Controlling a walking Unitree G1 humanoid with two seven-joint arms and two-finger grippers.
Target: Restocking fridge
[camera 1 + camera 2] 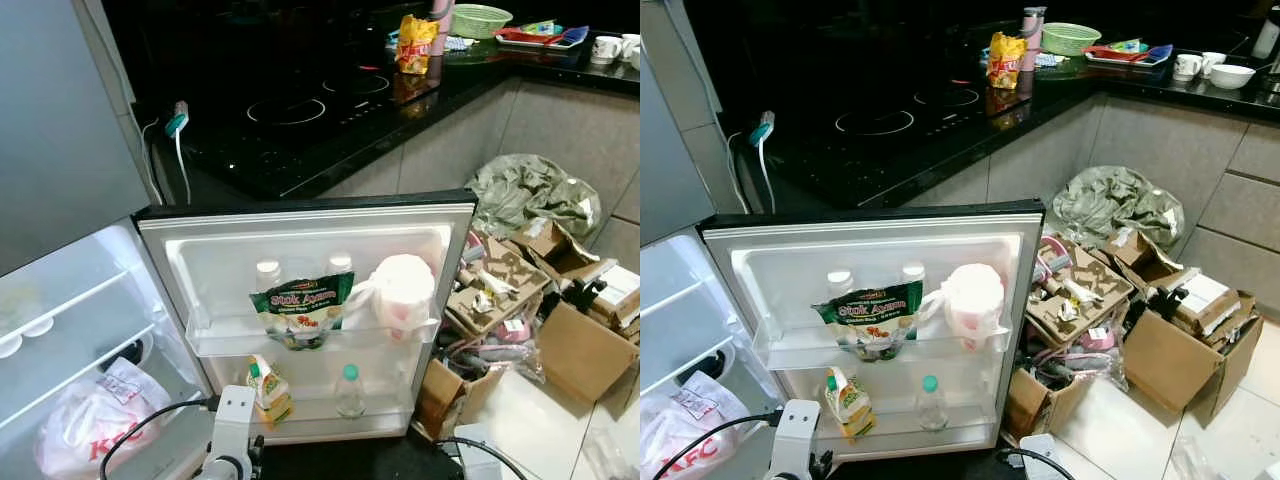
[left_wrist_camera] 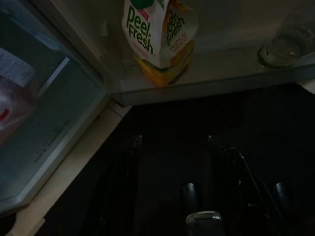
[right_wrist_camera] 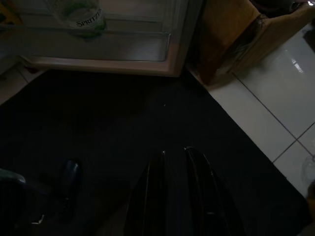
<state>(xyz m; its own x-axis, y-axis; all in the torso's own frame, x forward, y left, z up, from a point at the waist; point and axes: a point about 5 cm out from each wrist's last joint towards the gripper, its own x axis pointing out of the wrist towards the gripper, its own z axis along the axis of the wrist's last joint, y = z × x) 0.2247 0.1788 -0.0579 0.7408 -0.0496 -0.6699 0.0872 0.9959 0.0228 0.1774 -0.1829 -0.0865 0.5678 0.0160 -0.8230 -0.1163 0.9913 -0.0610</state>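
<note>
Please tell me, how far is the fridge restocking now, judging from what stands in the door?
Already placed: the fridge door holds a Stok Ayam pouch and wrapped bundle above, a Peel Fresh carton and a small bottle below. In hand: nothing; the left hand is open and empty below the carton. Left: cannot tell.

KFC bag (image 1: 95, 425) cut off by frame edge; two bottles (image 1: 268, 273) mostly hidden behind green stock pouch (image 1: 301, 308); left gripper (image 2: 172, 187) too dark.
</note>
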